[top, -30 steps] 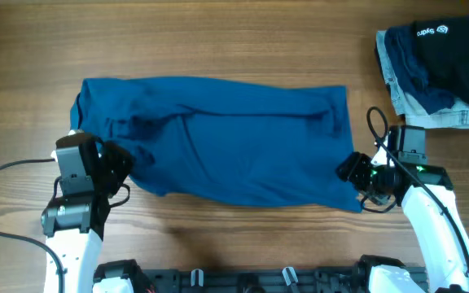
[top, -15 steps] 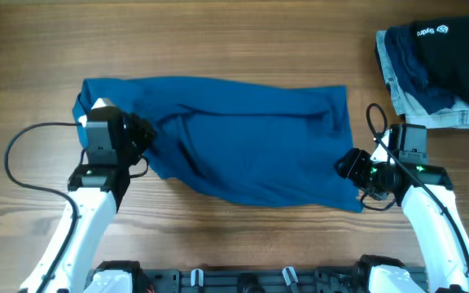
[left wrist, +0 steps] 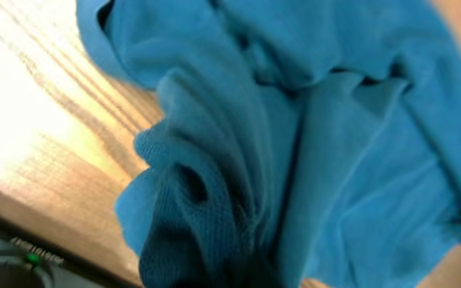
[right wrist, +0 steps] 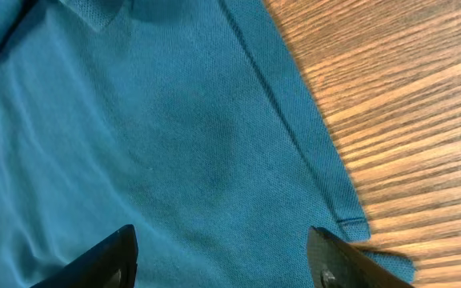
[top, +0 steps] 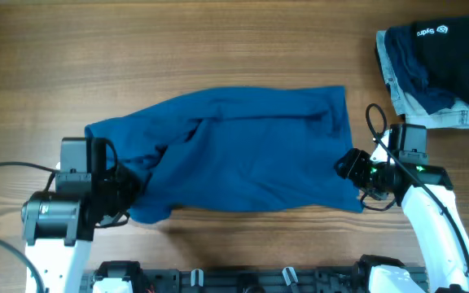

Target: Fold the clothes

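Note:
The mid-blue shirt (top: 251, 155) lies wrinkled across the middle of the wooden table. Its left end is bunched and pulled toward the front. My left gripper (top: 129, 191) is shut on that bunched left end. In the left wrist view the cloth (left wrist: 310, 120) gathers into the jaws at the bottom centre and hides the fingers. My right gripper (top: 350, 169) hangs open over the shirt's front right corner. Its two dark fingers (right wrist: 110, 252) stand wide apart above the cloth (right wrist: 174, 136) and hold nothing.
A navy garment with white print (top: 446, 49) lies on pale denim (top: 430, 110) at the far right corner. A black rail (top: 243, 281) runs along the table's front edge. A cable (top: 6, 167) loops left of the left arm.
My left gripper swung away from me, then back toward the front left with the shirt's left end in it, dragging that end off the far left area. The right arm has not moved.

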Controlling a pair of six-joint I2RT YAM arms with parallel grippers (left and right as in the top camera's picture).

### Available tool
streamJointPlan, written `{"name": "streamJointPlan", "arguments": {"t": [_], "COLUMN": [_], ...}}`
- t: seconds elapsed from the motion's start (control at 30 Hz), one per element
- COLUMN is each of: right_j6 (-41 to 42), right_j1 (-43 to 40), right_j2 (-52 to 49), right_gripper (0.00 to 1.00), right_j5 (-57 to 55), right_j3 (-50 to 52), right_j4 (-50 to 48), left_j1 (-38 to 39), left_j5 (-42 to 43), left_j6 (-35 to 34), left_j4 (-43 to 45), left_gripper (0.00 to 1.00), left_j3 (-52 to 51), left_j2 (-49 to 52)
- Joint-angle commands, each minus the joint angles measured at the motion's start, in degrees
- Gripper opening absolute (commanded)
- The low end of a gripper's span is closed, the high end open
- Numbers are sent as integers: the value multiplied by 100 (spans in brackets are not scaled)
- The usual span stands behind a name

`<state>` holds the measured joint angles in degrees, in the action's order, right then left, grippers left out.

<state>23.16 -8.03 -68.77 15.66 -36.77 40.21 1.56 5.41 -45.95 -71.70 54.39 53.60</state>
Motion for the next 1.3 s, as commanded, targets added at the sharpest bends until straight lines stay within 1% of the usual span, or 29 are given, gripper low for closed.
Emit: {"name": "streamJointPlan", "arguments": {"t": [0.0,0.03,0.07,0.13,0.17,0.2,0.23,0.27,0.3,0.33,0.43,0.5,0.53,0.6,0.67,0.73,0.8,0.87,1.0,1.1,1.2,1.27], "right_j6": [-114,-116,-116,-197,-214,-212,-214,-214,-219,-229,-542,-612,-286,450,1032,1198,1314,1456,1443,1432,1432,1416], "right_j1": [20,20,20,20,20,20,20,20,20,20,20,20,20,20,20,20,20,20,20,20,20,20], "right_j2": [31,31,31,31,31,31,31,31,31,31,31,31,31,31,31,31,31,-22,-387,-678,-1049,-1285], "right_gripper": [68,68,68,68,68,68,68,68,68,68,68,67,65,66,66,63,56,53,53,53,53,48], "right_j5": [98,98,98,98,98,101,103,103,101,101,120,114,-35,-472,-577,-577,-577,-577,-531,-531,-511,-511], "right_j3": [26,26,26,26,26,26,26,26,26,26,26,26,26,26,26,26,26,28,74,74,74,74], "right_j4": [-9,-9,-11,-17,-13,-9,15,61,85,94,98,273,533,1023,1478,1600,1443,1316,1403,1327,1010,909], "left_j1": [37,35,37,57,85,90,90,83,83,83,83,83,79,79,79,79,79,79,79,79,79,79], "left_j5": [-503,-859,-1073,-1106,-1084,-1032,-966,-839,-782,-785,-791,-927,-1115,-1388,-1451,-1453,-1451,-1449,-1445,-1447,-1451,-1449], "left_j6": [249,249,254,540,699,699,702,957,1202,1263,1276,1423,1423,1419,1403,1405,1405,1405,1403,1405,1408,1408], "left_j4": [98,466,1233,2717,3379,3687,3770,3689,3523,3276,2402,2013,1899,1805,1676,1611,1615,1615,1615,1615,1617,1633], "left_gripper": [17,18,18,14,22,67,99,100,100,100,100,100,100,100,100,100,100,100,100,100,100,100], "left_j3": [70,70,70,70,70,70,70,72,72,131,715,1172,1316,1325,1322,1322,1322,1322,1322,1322,1322,1322], "left_j2": [586,874,1237,1899,2310,2645,2911,3204,3268,3171,2424,1637,1150,511,286,422,824,1215,1784,1930,1943,1950]}}
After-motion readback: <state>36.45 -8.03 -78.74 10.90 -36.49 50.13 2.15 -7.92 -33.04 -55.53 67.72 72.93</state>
